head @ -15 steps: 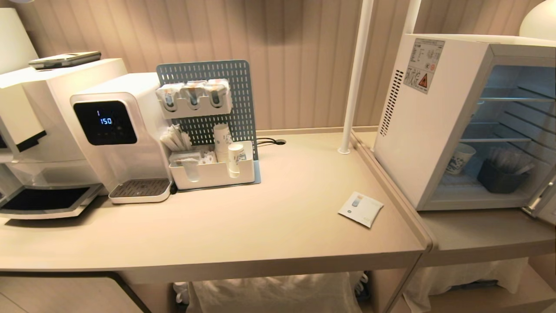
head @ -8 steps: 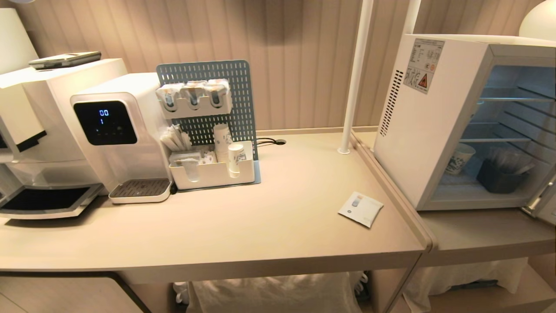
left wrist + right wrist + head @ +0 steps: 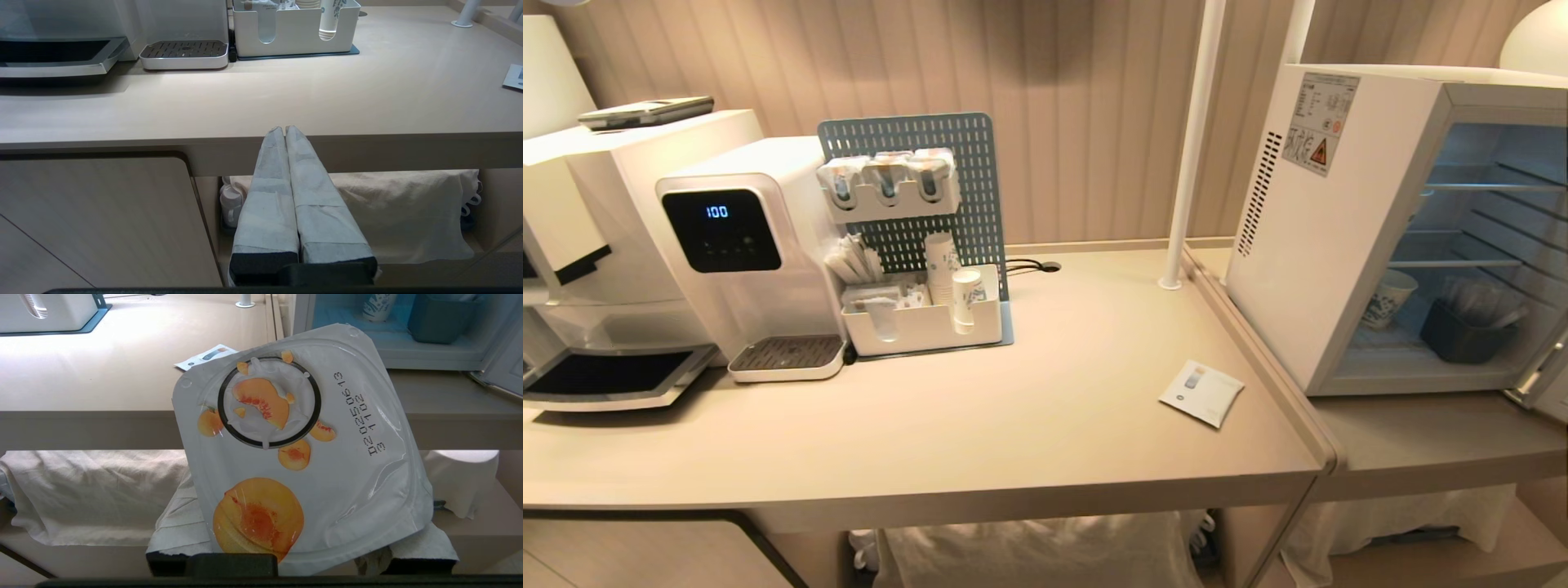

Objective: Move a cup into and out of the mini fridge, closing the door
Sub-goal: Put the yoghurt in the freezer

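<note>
Neither arm shows in the head view. In the right wrist view my right gripper [image 3: 302,522] is shut on the cup [image 3: 294,449], a white tub whose flat sealed lid with peach pictures faces the camera and hides the fingertips. It hangs in front of and below the table's front edge. The white mini fridge [image 3: 1323,245] stands on the lower counter at the right with its inside [image 3: 347,322] showing. Its door [image 3: 1543,384] is swung open at the far right edge. My left gripper [image 3: 284,128] is shut on nothing, low before the table's front edge.
A paper cup with blue pattern [image 3: 1387,298] and a dark bin [image 3: 1462,331] stand on the fridge floor. On the table are a water dispenser [image 3: 743,245], a white organiser with paper cups [image 3: 923,322], a leaflet [image 3: 1201,392] and a white pole [image 3: 1188,163]. Cloth [image 3: 400,212] lies under the table.
Only the digits on the water dispenser's display differ. Nothing else in the head view has moved.
</note>
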Controlling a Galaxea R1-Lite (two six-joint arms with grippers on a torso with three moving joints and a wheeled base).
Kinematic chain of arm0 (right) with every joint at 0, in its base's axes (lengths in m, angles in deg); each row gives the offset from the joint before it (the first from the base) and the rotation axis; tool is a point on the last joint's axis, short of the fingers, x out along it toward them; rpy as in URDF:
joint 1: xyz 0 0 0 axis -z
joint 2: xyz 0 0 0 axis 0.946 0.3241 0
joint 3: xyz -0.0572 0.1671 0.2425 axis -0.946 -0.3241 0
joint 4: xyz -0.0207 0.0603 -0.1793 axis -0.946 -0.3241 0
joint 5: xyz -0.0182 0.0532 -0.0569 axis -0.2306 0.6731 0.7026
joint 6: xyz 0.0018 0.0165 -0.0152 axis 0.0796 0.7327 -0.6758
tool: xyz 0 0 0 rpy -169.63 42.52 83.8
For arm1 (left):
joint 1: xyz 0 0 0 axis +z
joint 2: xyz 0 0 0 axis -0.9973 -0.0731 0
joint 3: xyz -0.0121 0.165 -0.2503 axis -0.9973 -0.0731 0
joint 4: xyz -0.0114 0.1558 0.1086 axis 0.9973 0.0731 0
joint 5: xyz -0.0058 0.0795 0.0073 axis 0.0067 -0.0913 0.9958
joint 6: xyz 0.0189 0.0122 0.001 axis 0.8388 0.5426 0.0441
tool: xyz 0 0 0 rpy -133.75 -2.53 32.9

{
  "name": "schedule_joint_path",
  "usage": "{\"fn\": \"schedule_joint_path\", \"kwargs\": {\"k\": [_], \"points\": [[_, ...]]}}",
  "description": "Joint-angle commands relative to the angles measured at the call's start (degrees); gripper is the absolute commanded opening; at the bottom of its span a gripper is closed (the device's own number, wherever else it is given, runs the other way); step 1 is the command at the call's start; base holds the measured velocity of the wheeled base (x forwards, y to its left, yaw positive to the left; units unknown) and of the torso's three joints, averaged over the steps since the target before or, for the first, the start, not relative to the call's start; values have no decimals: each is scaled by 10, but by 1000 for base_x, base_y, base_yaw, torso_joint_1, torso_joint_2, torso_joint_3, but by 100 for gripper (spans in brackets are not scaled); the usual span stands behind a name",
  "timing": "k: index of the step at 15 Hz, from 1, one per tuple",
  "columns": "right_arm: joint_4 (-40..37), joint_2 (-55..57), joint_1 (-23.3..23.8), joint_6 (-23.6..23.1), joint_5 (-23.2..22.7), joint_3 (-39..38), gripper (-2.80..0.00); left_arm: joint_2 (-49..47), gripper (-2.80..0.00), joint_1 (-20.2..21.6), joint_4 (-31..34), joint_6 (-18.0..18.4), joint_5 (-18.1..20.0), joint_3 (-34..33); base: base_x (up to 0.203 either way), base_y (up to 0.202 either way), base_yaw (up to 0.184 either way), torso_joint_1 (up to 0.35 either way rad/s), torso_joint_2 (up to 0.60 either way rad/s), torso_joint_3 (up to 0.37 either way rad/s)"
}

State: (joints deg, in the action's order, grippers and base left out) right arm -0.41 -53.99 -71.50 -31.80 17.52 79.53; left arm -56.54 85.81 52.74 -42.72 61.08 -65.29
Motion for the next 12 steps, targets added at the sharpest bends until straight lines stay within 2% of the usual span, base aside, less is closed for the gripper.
{"fn": "schedule_joint_path", "kwargs": {"k": [1, 3, 7, 12], "points": [[-2, 0, 0, -1, 1, 0, -280, 0, -280, 0, 0, 0, 0, 0, 0, 0, 0, 0, 0, 0], [0, 0, 0, 0, 1, -1, -280, 0, -280, 0, 0, 0, 0, 0, 2, -38, 7, -1, 3, 1], [1, 0, 0, 1, 1, -1, -280, 0, -280, 0, 0, 0, 0, 0, 39, -158, -1, 4, 1, 1], [1, 0, 0, 1, 1, -1, -280, 0, -280, 0, 0, 0, 0, 0, 175, -171, 4, 3, 1, 0]]}}
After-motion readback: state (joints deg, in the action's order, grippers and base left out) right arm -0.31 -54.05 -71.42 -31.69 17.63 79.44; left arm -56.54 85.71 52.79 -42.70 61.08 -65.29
